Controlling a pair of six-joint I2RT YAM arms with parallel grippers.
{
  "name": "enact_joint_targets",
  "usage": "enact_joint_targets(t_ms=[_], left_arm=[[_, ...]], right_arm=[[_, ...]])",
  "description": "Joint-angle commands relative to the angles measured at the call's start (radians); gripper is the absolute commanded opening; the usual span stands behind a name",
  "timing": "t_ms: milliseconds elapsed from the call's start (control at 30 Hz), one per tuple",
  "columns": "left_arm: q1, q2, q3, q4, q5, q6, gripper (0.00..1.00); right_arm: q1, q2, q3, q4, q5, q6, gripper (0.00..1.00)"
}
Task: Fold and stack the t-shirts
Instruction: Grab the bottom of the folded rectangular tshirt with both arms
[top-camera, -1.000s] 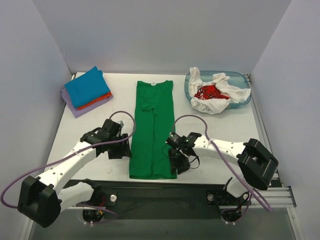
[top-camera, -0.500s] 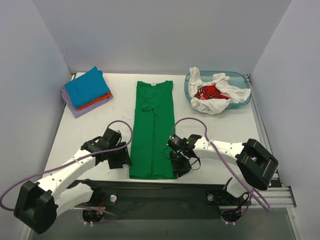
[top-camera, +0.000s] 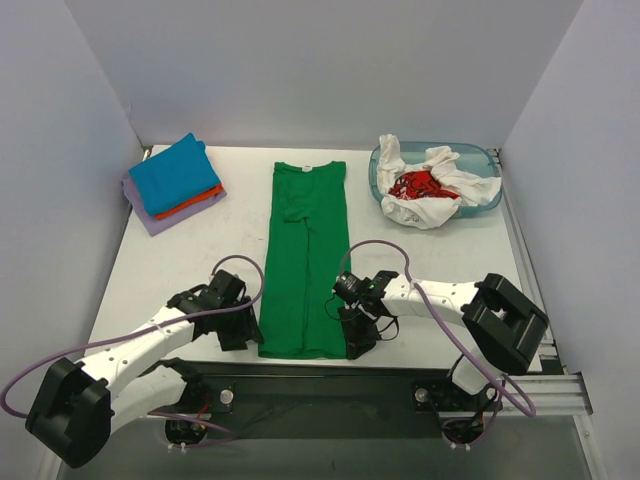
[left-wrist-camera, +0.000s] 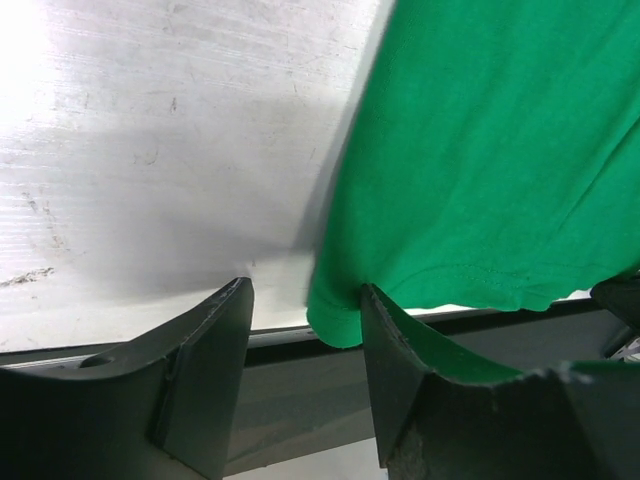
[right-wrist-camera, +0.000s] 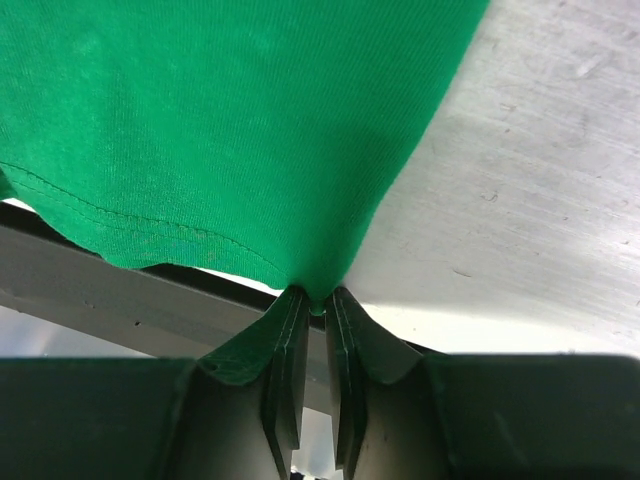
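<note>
right gripper (right-wrist-camera: 312, 300) pinches a stitched hem corner of the green t-shirt (right-wrist-camera: 230, 130); left gripper (left-wrist-camera: 305, 305) stands wide at the other.

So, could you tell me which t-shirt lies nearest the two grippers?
The bright green cloth t-shirt, a long central strip; the right gripper pinches its near corner. The folded blue-topped stack and the white-and-red heap lie far back.

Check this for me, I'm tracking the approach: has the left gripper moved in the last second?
Yes. The left gripper has slid along the left side of the green t-shirt toward the near edge of the table.
</note>
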Motion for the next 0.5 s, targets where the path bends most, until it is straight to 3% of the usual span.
enact_joint_targets(t_ms=[0, 467], left_arm=[[-0.008, -0.002, -0.006, 0.061, 0.006, -0.027, 0.57], [-0.031, 0.010, -0.040, 0.064, 0.020, -0.059, 0.37]], right_arm=[[0.001, 0.008, -0.006, -0.030, -0.012, -0.013, 0.14], [-0.005, 0.007, -0.011, -0.032, -0.009, -0.015, 0.14]])
